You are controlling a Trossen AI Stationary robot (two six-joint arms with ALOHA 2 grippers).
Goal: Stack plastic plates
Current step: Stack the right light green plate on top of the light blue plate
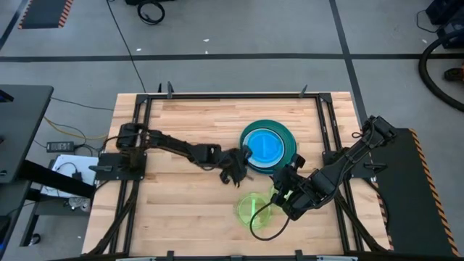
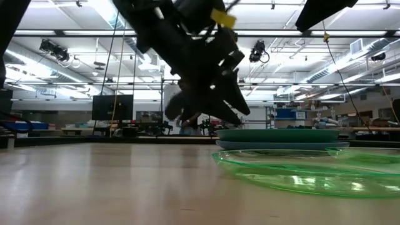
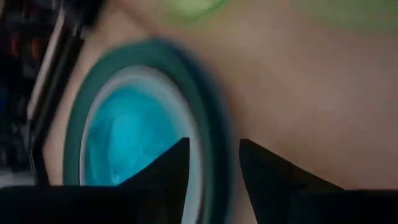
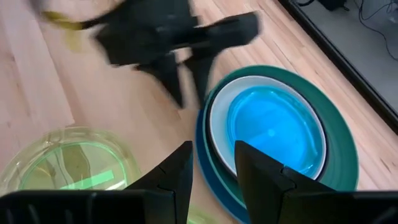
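A stack of plates (image 1: 268, 145) rests on the table: a teal plate (image 4: 339, 143) on a blue plate (image 4: 201, 149), then a black plate, a white plate (image 4: 217, 115) and a translucent cyan plate (image 4: 273, 127) on top. Two neon-green plates (image 1: 254, 206) (image 2: 369, 156) lie near the stack, toward the near edge. My left gripper (image 3: 211, 168) is open above the stack's near-left rim, fingers pointing down. My right gripper (image 4: 211, 168) is open above the table between the stack and the green plates. The black plate's rim shows between the teal and white plates.
Black rails (image 1: 326, 145) frame the wooden table (image 1: 181, 203) on all sides. A black cable (image 1: 264, 221) loops across the nearer green plate. Bare wood lies to the left and along the far edge.
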